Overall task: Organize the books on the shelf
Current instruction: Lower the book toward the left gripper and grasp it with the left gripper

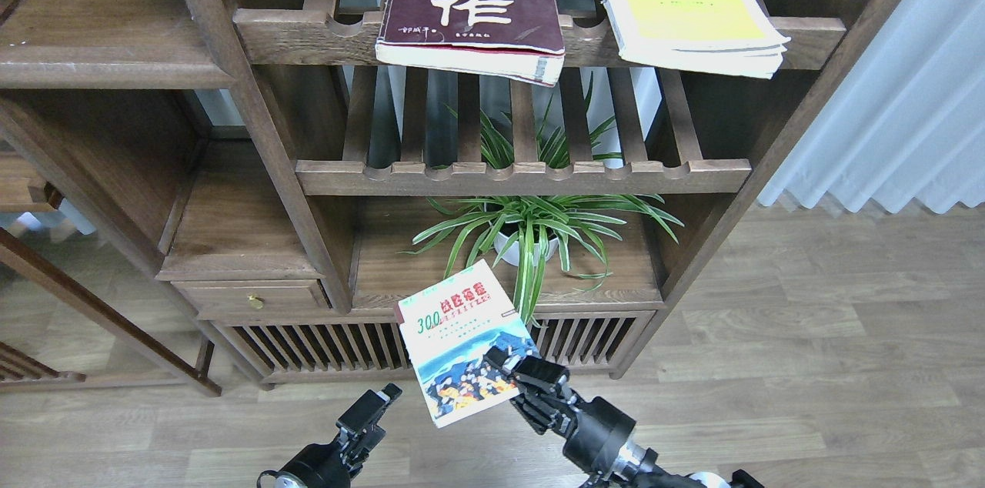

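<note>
My right gripper [514,366] is shut on the lower right corner of the small white-and-blue "300" book [462,342] and holds it tilted in the air, low in front of the cabinet doors. The thick maroon book [473,3] lies flat on the top slatted rack and overhangs its front rail. The yellow-green book [685,3] lies flat to its right on the same rack. A solid dark brown shelf board [100,49] with a straight front edge sits at the upper left, with nothing on it. My left gripper [369,411] is low, just left of the held book and apart from it.
A spider plant in a white pot [531,230] stands on the solid board [392,272] under the lower slatted rack [523,178]. Another solid board [231,226] lies at mid left above a small drawer [250,295]. White curtains [908,126] hang on the right.
</note>
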Controlling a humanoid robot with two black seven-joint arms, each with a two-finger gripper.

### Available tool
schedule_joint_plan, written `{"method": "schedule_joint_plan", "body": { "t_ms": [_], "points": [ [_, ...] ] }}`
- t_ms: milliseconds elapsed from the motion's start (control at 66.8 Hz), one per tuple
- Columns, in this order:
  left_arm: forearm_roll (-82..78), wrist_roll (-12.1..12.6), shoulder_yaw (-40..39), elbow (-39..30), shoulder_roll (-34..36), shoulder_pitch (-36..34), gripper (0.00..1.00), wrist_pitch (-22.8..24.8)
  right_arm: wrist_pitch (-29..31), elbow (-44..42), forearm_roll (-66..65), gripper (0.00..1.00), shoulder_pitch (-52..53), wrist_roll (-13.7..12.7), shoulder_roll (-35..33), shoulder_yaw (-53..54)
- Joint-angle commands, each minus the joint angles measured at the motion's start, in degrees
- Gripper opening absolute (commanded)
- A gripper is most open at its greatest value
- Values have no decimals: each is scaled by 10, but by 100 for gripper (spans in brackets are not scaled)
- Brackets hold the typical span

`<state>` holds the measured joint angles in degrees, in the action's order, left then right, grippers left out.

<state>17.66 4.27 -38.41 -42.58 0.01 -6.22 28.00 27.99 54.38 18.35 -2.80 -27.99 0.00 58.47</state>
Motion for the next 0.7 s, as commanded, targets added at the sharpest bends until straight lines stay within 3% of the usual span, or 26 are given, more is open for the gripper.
{"method": "schedule_joint_plan", "body": {
  "t_ms": [0, 344, 688],
  "points": [
    [0, -1, 0, -28, 0, 13, 100, 0, 0, -29, -1, 3, 17, 0, 0, -1],
    [-4, 2, 1, -107, 8, 55, 100, 0, 0, -63, -2, 3, 23, 0, 0, -2],
    [1, -3, -10, -84, 0, 19, 100, 0, 0, -60, -1, 3, 23, 0, 0, -29]
  ]
}}
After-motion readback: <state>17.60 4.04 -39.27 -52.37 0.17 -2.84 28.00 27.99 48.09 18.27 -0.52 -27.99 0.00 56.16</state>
